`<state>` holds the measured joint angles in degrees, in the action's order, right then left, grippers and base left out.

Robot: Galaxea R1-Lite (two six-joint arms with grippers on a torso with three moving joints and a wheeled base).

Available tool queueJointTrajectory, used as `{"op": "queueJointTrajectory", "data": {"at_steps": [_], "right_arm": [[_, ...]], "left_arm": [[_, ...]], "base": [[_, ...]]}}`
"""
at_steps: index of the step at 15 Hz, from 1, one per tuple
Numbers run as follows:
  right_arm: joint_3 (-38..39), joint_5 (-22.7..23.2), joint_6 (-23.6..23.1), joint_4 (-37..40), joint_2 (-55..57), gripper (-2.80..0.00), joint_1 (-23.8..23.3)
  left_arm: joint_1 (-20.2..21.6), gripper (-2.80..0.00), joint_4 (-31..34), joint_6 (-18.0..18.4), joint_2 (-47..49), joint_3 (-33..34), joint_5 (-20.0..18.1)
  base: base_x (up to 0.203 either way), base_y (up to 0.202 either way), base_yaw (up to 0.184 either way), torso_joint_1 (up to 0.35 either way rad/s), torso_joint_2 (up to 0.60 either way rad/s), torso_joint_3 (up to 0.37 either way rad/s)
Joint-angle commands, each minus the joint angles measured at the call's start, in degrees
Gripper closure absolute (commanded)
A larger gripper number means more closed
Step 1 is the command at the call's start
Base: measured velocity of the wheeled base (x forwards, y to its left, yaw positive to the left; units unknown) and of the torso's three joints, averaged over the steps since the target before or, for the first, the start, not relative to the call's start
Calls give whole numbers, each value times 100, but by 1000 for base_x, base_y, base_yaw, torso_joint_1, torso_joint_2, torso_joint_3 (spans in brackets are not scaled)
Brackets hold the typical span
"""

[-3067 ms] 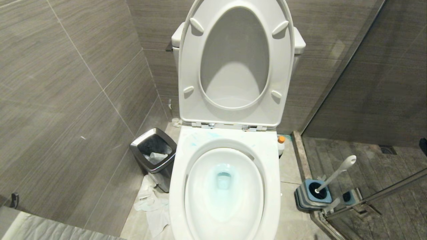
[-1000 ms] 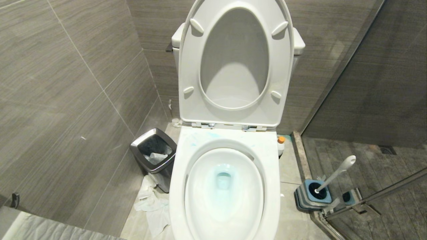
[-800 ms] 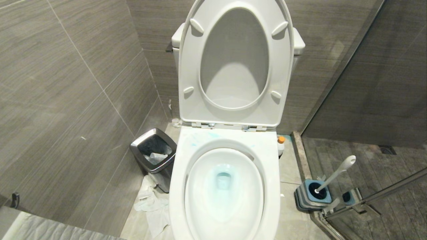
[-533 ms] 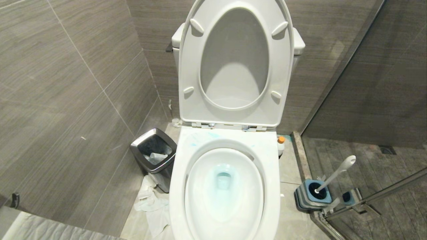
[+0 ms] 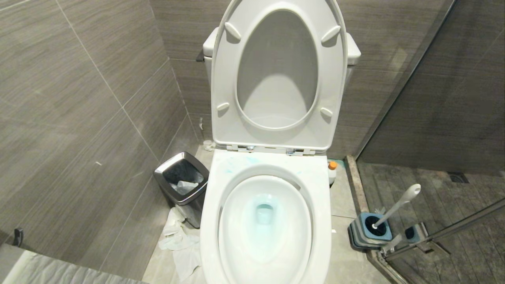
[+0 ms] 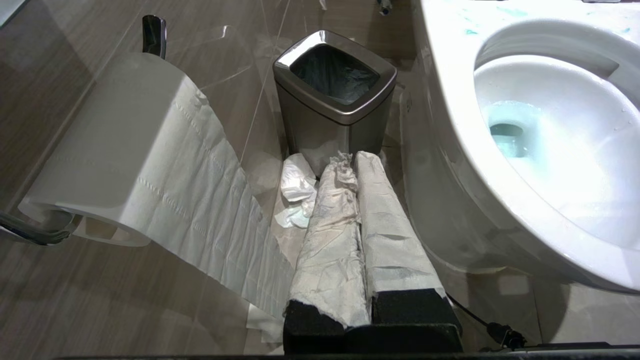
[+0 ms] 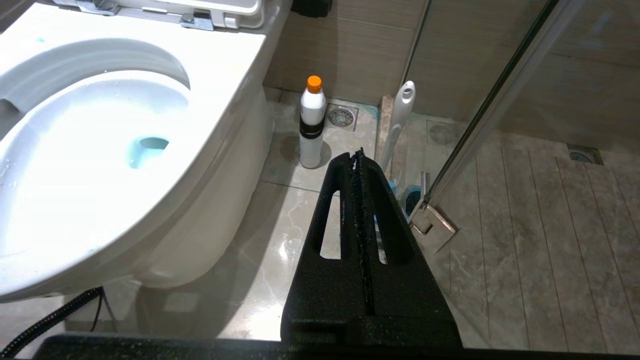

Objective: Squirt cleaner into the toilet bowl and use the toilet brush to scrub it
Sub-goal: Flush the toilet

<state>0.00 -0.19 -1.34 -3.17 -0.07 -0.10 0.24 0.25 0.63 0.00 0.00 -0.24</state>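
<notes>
The white toilet bowl (image 5: 209, 221) stands with seat and lid raised. Light blue cleaner (image 5: 264, 215) tints the water at its bottom, and faint teal smears (image 5: 252, 159) mark the back of the rim. The toilet brush (image 5: 396, 207) leans in its blue-grey holder (image 5: 371, 232) on the floor to the right, and its pale handle (image 7: 400, 115) rises just beyond my right gripper (image 7: 358, 154), which is shut and empty. My left gripper (image 6: 350, 157), its fingers wrapped in white paper, is shut on nothing, low beside the bowl's left side (image 6: 450, 100). Neither arm shows in the head view.
A chrome-rimmed bin (image 5: 181, 185) stands left of the toilet with crumpled tissue (image 5: 179, 240) on the floor by it. A paper roll (image 6: 125, 150) hangs on the left wall. A white bottle with an orange cap (image 7: 312, 125) stands right of the bowl. The glass shower door (image 7: 500, 100) is beside the brush.
A dark shape at the head view's right edge three seconds ago is gone. Nothing else has visibly changed.
</notes>
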Motion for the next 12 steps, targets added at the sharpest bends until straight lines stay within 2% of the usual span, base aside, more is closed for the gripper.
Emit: {"op": "queueJointTrajectory", "data": {"at_steps": [1, 12], "right_arm": [[141, -7, 9, -8, 7, 0, 0], [141, -7, 11, -8, 7, 0, 1]], "left_arm": [[2, 0, 1, -2, 9, 9, -2], [2, 0, -4, 66, 9, 9, 0]], "base": [[0, 0, 0, 0, 0, 0], [0, 0, 0, 0, 0, 0]]}}
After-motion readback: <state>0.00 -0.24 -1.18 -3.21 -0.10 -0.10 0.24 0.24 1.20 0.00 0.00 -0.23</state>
